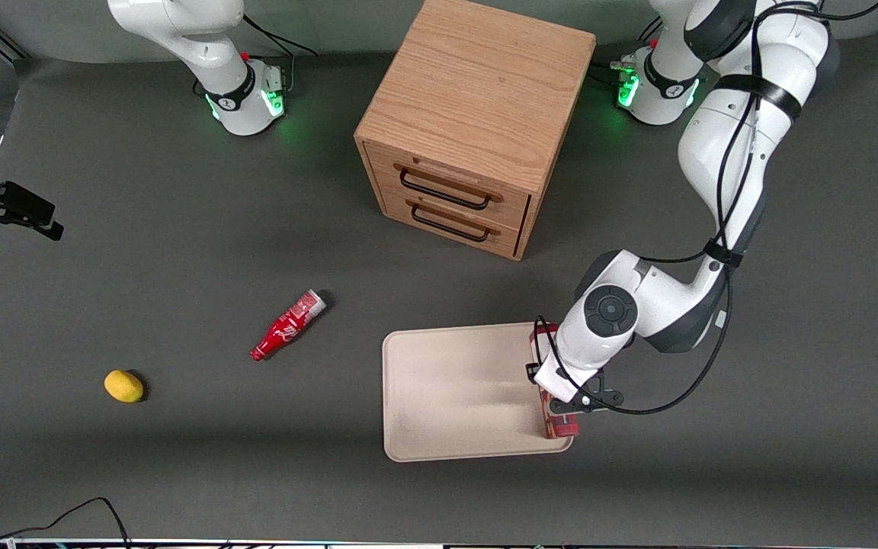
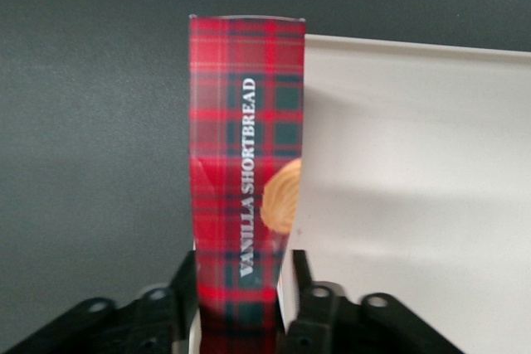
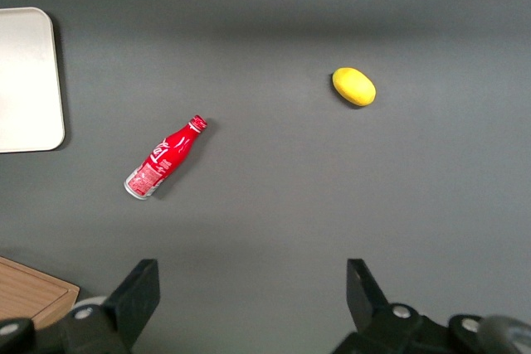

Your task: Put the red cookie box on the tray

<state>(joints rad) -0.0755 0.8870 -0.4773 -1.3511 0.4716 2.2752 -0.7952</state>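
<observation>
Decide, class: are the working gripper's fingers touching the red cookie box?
Touching. The left wrist view shows the gripper with its fingers pressed against both sides of the red cookie box, no gap visible.

White capitals spelling "VANILLA SHORTBREAD" run lengthwise along the narrow plaid face of the red cookie box (image 2: 246, 180), which sits pinched between the two fingers of the left arm's tool (image 2: 241, 312) at the edge of the tray (image 2: 415, 188). Over on the worktop (image 1: 180, 457), the small red bottle (image 3: 163, 158) carries white script on its side, too small to read.
</observation>
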